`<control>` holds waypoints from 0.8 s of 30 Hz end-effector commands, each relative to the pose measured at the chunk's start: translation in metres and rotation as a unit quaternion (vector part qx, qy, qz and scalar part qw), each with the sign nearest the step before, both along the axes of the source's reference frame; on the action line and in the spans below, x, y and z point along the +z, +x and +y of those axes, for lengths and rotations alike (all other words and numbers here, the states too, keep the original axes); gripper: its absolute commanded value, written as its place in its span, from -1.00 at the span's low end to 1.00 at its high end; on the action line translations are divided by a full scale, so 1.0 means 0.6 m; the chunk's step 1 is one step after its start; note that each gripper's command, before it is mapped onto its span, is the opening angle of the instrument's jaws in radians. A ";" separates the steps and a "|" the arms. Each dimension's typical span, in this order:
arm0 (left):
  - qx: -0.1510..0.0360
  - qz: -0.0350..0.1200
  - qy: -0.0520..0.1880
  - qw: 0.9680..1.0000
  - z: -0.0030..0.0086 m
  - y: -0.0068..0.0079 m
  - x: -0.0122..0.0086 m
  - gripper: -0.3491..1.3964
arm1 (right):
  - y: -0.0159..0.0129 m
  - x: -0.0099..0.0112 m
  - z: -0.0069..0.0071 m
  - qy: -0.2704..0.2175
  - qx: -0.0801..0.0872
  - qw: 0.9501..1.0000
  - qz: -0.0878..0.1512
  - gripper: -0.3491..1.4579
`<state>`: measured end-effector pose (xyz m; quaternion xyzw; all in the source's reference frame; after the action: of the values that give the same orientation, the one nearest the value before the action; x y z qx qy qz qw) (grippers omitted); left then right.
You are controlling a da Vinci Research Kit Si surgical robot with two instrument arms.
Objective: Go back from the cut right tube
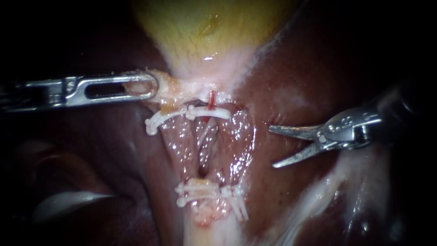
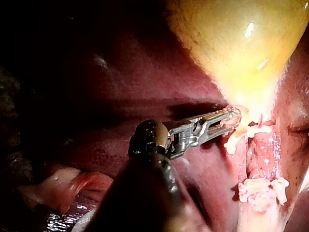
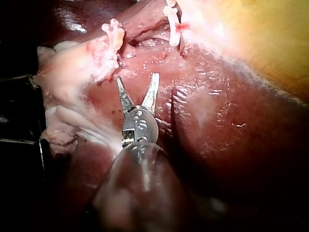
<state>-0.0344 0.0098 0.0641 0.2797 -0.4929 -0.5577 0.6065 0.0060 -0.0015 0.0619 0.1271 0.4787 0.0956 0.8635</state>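
Observation:
My left instrument (image 1: 139,85) comes in from the left, its slotted jaws shut on pale tissue at the gallbladder's neck (image 1: 182,89); the left wrist view shows the same hold (image 2: 231,119). White clips (image 1: 189,114) lie across the upper tube stumps, with a red cut end (image 1: 211,99) showing just above them. More white clips (image 1: 211,193) sit on the lower stumps. Between the two clip groups the bed is open and wet. My right instrument (image 1: 274,146) has two thin blades standing open, off to the right of the clips over the liver; its own view shows the blades (image 3: 137,89) apart, touching nothing.
The yellow gallbladder (image 1: 205,27) fills the upper middle. Dark red liver (image 1: 309,82) surrounds the clipped area on both sides. Pale fatty tissue (image 1: 332,191) runs down at the lower right. A pale fold (image 1: 68,202) lies at the lower left.

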 end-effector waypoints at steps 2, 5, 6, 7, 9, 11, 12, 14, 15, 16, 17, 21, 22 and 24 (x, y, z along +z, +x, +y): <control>-0.001 0.001 0.000 1.000 0.0000 -0.0002 0.0001 -1.00 | -0.0007 -0.0003 0.0006 -0.003 0.003 1.000 0.003 0.99; -0.001 0.001 0.000 1.000 -0.0002 -0.0004 0.0003 -1.00 | -0.0012 -0.0006 0.0008 -0.002 0.004 1.000 0.006 0.99; -0.001 0.001 -0.001 1.000 -0.0002 -0.0005 0.0004 -1.00 | -0.0012 -0.0006 0.0008 -0.002 0.004 1.000 0.006 0.99; -0.001 0.001 -0.001 1.000 -0.0002 -0.0006 0.0005 -1.00 | -0.0012 -0.0006 0.0008 -0.003 0.005 1.000 0.007 0.99; -0.001 0.001 -0.001 1.000 -0.0002 -0.0008 0.0008 -1.00 | -0.0012 -0.0006 0.0008 -0.003 0.005 1.000 0.007 0.99; -0.001 0.001 -0.001 1.000 -0.0002 -0.0011 0.0010 -1.00 | -0.0013 -0.0006 0.0008 -0.003 0.005 1.000 0.007 0.99; -0.002 0.001 -0.002 1.000 -0.0002 -0.0014 0.0012 -1.00 | -0.0014 -0.0006 0.0008 -0.003 0.005 1.000 0.007 0.99; -0.002 0.003 -0.002 1.000 -0.0004 -0.0022 0.0017 -1.00 | -0.0015 -0.0006 0.0008 -0.002 0.005 1.000 0.007 0.99; -0.003 0.004 -0.002 1.000 -0.0004 -0.0029 0.0021 -1.00 | -0.0016 -0.0006 0.0008 -0.002 0.004 1.000 0.008 0.99; -0.003 0.005 -0.002 1.000 -0.0005 -0.0035 0.0025 -1.00 | -0.0016 -0.0005 0.0008 -0.001 0.003 1.000 0.009 0.99; -0.005 0.007 -0.003 1.000 -0.0006 -0.0042 0.0029 -1.00 | -0.0017 -0.0005 0.0009 -0.001 0.003 1.000 0.009 0.99; 0.001 0.011 -0.002 1.000 -0.0012 -0.0076 0.0053 -1.00 | -0.0018 -0.0005 0.0009 -0.001 0.003 1.000 0.009 0.99; 0.003 0.013 -0.002 1.000 -0.0013 -0.0083 0.0059 -1.00 | -0.0018 -0.0005 0.0009 -0.001 0.003 1.000 0.009 0.99; 0.006 0.015 -0.001 1.000 -0.0017 -0.0098 0.0072 -1.00 | -0.0017 -0.0004 0.0009 -0.001 0.003 1.000 0.009 0.99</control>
<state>-0.0406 0.0087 0.0687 0.2747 -0.4825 -0.5582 0.6166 0.0049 -0.0009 0.0616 0.1255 0.4869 0.0961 0.8590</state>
